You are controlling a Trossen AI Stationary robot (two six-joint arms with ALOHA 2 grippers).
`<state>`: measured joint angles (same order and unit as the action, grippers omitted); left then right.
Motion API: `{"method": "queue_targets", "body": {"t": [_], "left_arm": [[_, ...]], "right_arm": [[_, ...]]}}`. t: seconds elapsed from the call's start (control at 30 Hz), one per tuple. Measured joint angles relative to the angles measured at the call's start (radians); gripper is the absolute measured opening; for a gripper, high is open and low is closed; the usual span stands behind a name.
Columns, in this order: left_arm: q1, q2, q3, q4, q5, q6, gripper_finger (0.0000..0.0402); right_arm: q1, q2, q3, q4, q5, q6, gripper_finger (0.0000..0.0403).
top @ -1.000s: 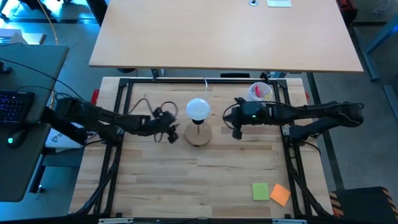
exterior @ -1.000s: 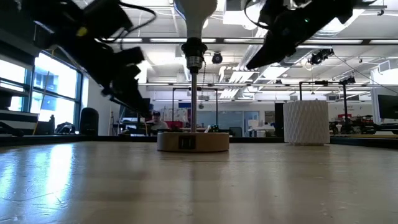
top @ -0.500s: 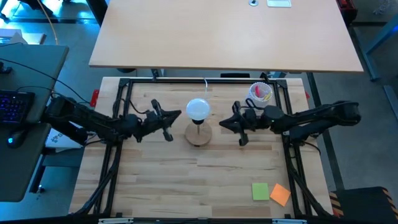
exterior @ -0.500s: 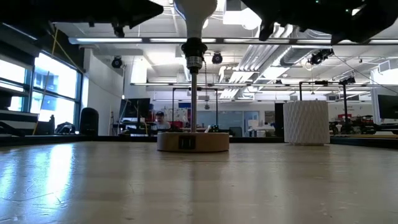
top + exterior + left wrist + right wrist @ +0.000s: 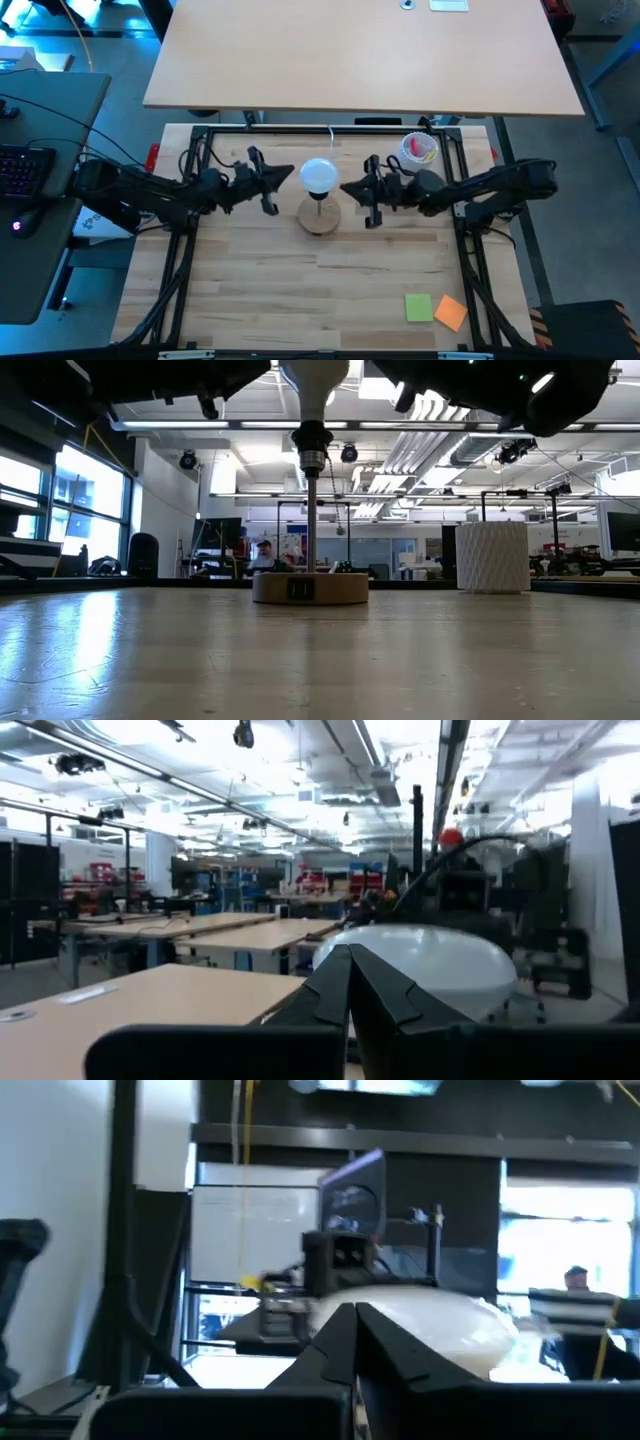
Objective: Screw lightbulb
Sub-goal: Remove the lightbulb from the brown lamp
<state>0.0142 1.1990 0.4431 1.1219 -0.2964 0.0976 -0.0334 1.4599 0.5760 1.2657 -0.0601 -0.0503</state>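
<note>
The white lightbulb [image 5: 319, 176] sits upright in the black socket [image 5: 312, 444] on the post of the round wooden stand [image 5: 320, 217], mid-table. My left gripper [image 5: 291, 172] hovers just left of the globe, shut, pointing at it at about its height. My right gripper [image 5: 344, 187] hovers just right of the globe, also shut and pointing at it. Each wrist view shows shut fingertips [image 5: 349, 958] [image 5: 355, 1316] with the globe [image 5: 430, 963] [image 5: 425, 1325] close behind. Neither gripper holds anything.
A white ribbed cup [image 5: 419, 148] with coloured contents stands at the table's far right, behind my right arm. A green [image 5: 418, 307] and an orange sticky note [image 5: 451, 313] lie near the front right. The table's near half has free room.
Both grippers have tipped up from pointing down at the table to roughly level, aimed at the bulb. My left gripper has risen and shut. My right gripper has moved left, closer to the bulb. The bulb and stand have stayed put.
</note>
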Motion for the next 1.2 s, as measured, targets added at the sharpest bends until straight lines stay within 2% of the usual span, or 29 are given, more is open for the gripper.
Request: {"method": "queue_targets", "body": {"t": [0.37, 0.57, 0.63, 0.83, 0.9, 0.97, 1.2], "left_arm": [[-0.055, 0.087, 0.003, 0.075, 0.001, -0.131, 0.0], [-0.157, 0.11, 0.008, 0.117, -0.009, -0.102, 0.0], [-0.199, 0.109, 0.007, 0.101, -0.062, -0.07, 0.0], [-0.273, 0.089, 0.006, 0.094, -0.349, 0.07, 0.0], [-0.262, 0.09, 0.006, 0.09, -0.417, 0.101, 0.0], [-0.228, 0.082, 0.006, 0.072, -0.432, 0.098, 0.0], [-0.039, 0.024, 0.006, -0.124, -0.309, -0.033, 0.0]], "right_arm": [[-0.127, 0.064, 0.06, -0.01, 0.009, 0.102, 0.0], [-0.183, 0.065, 0.057, -0.028, 0.117, 0.129, 0.0], [-0.2, 0.064, 0.057, -0.028, 0.125, 0.13, 0.0], [-0.201, -0.005, 0.056, -0.111, 0.112, 0.14, 0.0], [-0.185, -0.042, 0.056, -0.19, 0.111, 0.115, 0.0], [-0.16, -0.079, 0.055, -0.263, 0.108, 0.081, 0.0], [-0.053, -0.159, 0.055, -0.409, 0.105, -0.044, 0.0]]}}
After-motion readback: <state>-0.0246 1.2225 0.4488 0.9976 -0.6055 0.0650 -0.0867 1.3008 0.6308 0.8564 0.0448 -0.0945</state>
